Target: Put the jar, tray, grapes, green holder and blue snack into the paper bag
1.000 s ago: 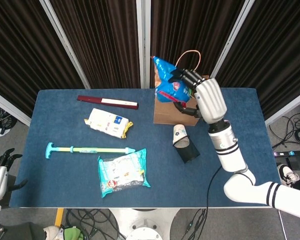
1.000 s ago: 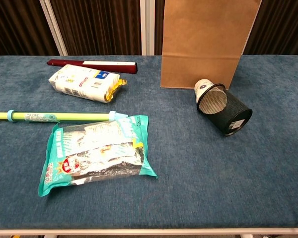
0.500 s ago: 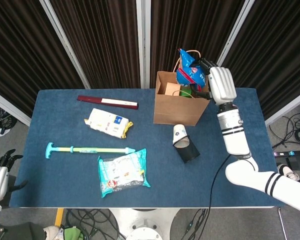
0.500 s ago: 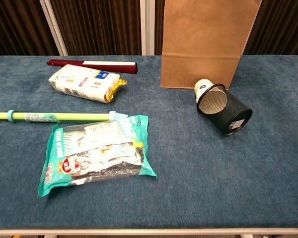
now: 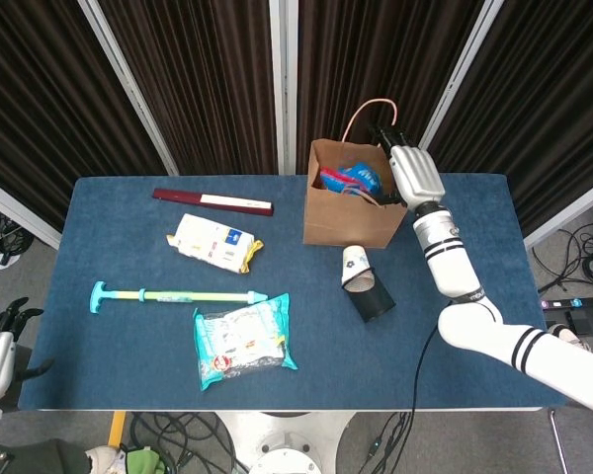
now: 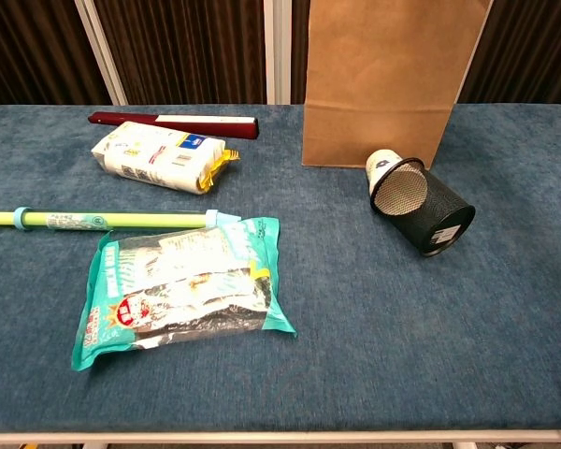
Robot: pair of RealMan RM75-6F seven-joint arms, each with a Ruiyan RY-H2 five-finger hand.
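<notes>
One robot hand (image 5: 412, 173) hangs at the paper bag (image 5: 348, 221) rim, grip unclear, blue snack (image 5: 364, 178) inside.

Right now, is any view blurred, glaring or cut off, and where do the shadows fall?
Head view: sharp and evenly lit, with soft shadows just beside the paper bag and the black mesh cup. Chest view: also sharp, but the bag's top is cropped by the frame, and the teal packet shows mild glare on its wrapper; neither hand appears there.

Robot lab, blue-clothed table (image 5: 128, 341), dark pleated curtains (image 5: 208, 79), loose floor cables (image 5: 583, 257)
</notes>
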